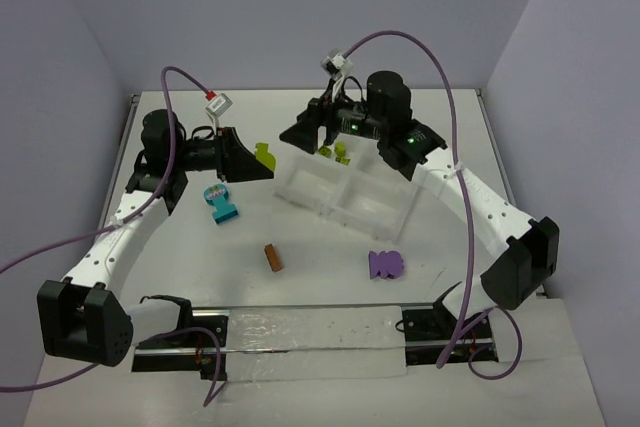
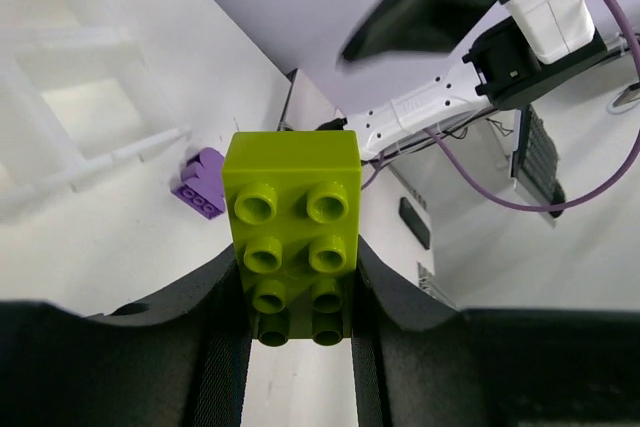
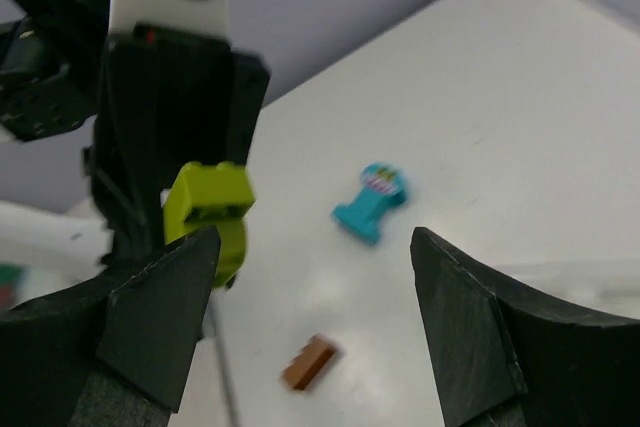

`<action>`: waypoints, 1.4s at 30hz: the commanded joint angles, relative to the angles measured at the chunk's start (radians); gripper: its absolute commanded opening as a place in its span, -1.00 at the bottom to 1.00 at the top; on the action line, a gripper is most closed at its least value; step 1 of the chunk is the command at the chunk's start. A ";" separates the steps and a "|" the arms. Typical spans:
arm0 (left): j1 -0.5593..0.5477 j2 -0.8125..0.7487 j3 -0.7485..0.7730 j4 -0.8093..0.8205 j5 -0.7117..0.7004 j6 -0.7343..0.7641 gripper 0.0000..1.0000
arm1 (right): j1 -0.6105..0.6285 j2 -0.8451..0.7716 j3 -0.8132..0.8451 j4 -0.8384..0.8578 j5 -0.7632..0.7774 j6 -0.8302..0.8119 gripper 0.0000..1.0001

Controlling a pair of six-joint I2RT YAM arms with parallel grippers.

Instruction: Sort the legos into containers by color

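Where the two arm bases sit at the near edge of the table (image 1: 330, 292), a long clear strip (image 1: 310, 342) with black brackets lies crosswise between them. Beyond it, on the bare tabletop, rest a purple brick (image 1: 385, 264) to the right and an orange-brown brick (image 1: 274, 258) near the middle, well apart. Farther left lies a teal brick (image 1: 221, 204), also loose on the table. The white tray (image 1: 350, 209) stands at an angle right of centre, and its two nearer compartments hold no bricks. The left gripper (image 1: 255, 163), raised just left of the tray, is clamped on a lime green brick (image 2: 292, 209). That brick has its studs facing the wrist camera and its lower end pinched between the fingers. At the tray's far side three small green bricks (image 1: 337, 154) show; whether they lie inside a far compartment cannot be told for certain. The right gripper (image 3: 315, 292) hangs over that far corner, fingers spread wide with nothing between them.
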 commanded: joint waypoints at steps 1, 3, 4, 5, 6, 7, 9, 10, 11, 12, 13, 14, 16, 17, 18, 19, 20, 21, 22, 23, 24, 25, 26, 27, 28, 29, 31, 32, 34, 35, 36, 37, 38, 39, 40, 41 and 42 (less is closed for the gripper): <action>-0.005 -0.018 0.017 0.106 0.011 0.071 -1.00 | 0.013 -0.053 -0.111 -0.015 -0.206 0.215 0.70; -0.007 -0.007 0.014 0.174 0.023 0.033 -0.99 | 0.011 -0.088 -0.164 0.041 -0.205 0.251 0.70; -0.007 -0.003 0.010 0.200 0.028 0.014 -0.99 | 0.011 -0.099 -0.172 0.047 -0.203 0.255 0.71; -0.009 0.002 0.014 0.206 0.026 0.008 -0.99 | 0.012 -0.101 -0.175 0.047 -0.213 0.258 0.72; -0.010 0.008 0.018 0.210 0.025 0.002 -0.99 | 0.012 -0.102 -0.180 0.048 -0.223 0.263 0.72; -0.012 0.014 0.021 0.211 0.023 0.002 -0.99 | 0.012 -0.103 -0.189 0.056 -0.238 0.275 0.73; -0.020 0.017 0.030 0.211 0.020 0.006 -1.00 | 0.013 -0.107 -0.200 0.066 -0.254 0.284 0.74; -0.024 0.017 0.033 0.205 0.017 0.007 -1.00 | 0.013 -0.108 -0.202 0.066 -0.255 0.284 0.74; -0.028 0.014 0.035 0.195 0.011 0.014 -1.00 | 0.012 -0.109 -0.206 0.101 -0.263 0.293 0.74; -0.031 0.011 0.036 0.188 0.006 0.020 -0.99 | 0.012 -0.109 -0.210 0.124 -0.272 0.304 0.74; -0.033 0.008 0.036 0.182 0.004 0.023 -0.99 | 0.013 -0.109 -0.213 0.138 -0.283 0.320 0.74; -0.034 0.004 0.036 0.174 0.001 0.029 -0.99 | 0.012 -0.108 -0.216 0.173 -0.293 0.340 0.72; -0.036 0.001 0.036 0.167 -0.003 0.033 -0.99 | 0.012 -0.105 -0.214 0.211 -0.307 0.359 0.70; -0.036 -0.001 0.036 0.164 -0.005 0.033 -0.99 | 0.012 -0.102 -0.210 0.224 -0.312 0.368 0.68; -0.036 -0.002 0.036 0.164 -0.006 0.031 -1.00 | 0.012 -0.098 -0.206 0.238 -0.318 0.377 0.67; -0.036 -0.004 0.036 0.165 -0.006 0.029 -1.00 | 0.012 -0.092 -0.201 0.251 -0.322 0.389 0.67; -0.036 -0.006 0.037 0.166 -0.008 0.028 -0.99 | 0.012 -0.085 -0.194 0.256 -0.321 0.395 0.66; -0.036 -0.007 0.038 0.165 -0.009 0.028 -1.00 | 0.012 -0.076 -0.190 0.263 -0.320 0.398 0.66; -0.037 -0.007 0.039 0.166 -0.009 0.027 -1.00 | 0.012 -0.068 -0.187 0.271 -0.319 0.402 0.65; -0.038 -0.006 0.039 0.169 -0.007 0.024 -0.99 | 0.012 -0.060 -0.185 0.281 -0.317 0.409 0.63; -0.039 -0.007 0.039 0.177 -0.006 0.017 -0.99 | 0.013 -0.051 -0.180 0.284 -0.313 0.413 0.61; -0.040 -0.009 0.038 0.185 -0.006 0.014 -0.99 | 0.013 -0.042 -0.174 0.287 -0.312 0.415 0.57; -0.041 -0.009 0.038 0.187 -0.007 0.011 -0.99 | 0.013 -0.040 -0.167 0.288 -0.315 0.417 0.56; -0.043 -0.009 0.040 0.190 -0.006 0.009 -0.99 | 0.013 -0.029 -0.161 0.301 -0.325 0.426 0.55; -0.045 -0.009 0.042 0.194 -0.005 0.009 -0.99 | 0.012 -0.014 -0.155 0.320 -0.336 0.439 0.53; -0.046 -0.010 0.044 0.195 -0.004 0.008 -0.99 | 0.012 -0.005 -0.152 0.332 -0.342 0.447 0.49; -0.047 -0.009 0.046 0.195 -0.004 0.008 -0.99 | 0.013 0.003 -0.150 0.344 -0.348 0.458 0.44; -0.049 -0.008 0.047 0.196 -0.004 0.007 -1.00 | 0.012 0.010 -0.154 0.363 -0.349 0.471 0.41; -0.051 -0.009 0.047 0.198 -0.006 0.006 -1.00 | 0.012 0.018 -0.165 0.411 -0.360 0.503 0.37; -0.052 -0.010 0.047 0.198 -0.006 0.005 -0.99 | 0.012 0.021 -0.169 0.431 -0.364 0.513 0.35; -0.054 -0.009 0.047 0.198 -0.005 0.004 -0.99 | 0.013 0.022 -0.173 0.457 -0.368 0.528 0.29; -0.056 -0.010 0.047 0.198 -0.004 0.004 -0.99 | 0.013 0.027 -0.174 0.473 -0.375 0.536 0.24; -0.056 -0.010 0.046 0.200 -0.004 0.004 -1.00 | 0.013 0.029 -0.173 0.478 -0.377 0.539 0.20; -0.057 -0.009 0.046 0.202 -0.004 0.005 -1.00 | 0.012 0.032 -0.171 0.479 -0.378 0.537 0.14; -0.058 -0.010 0.046 0.202 -0.004 0.005 -0.99 | 0.012 0.034 -0.171 0.477 -0.377 0.535 0.10; -0.058 -0.010 0.046 0.202 -0.004 0.005 -1.00 | 0.012 0.033 -0.172 0.479 -0.376 0.535 -0.03; -0.059 -0.009 0.046 0.203 -0.004 0.005 -1.00 | 0.012 0.032 -0.172 0.480 -0.375 0.536 -0.10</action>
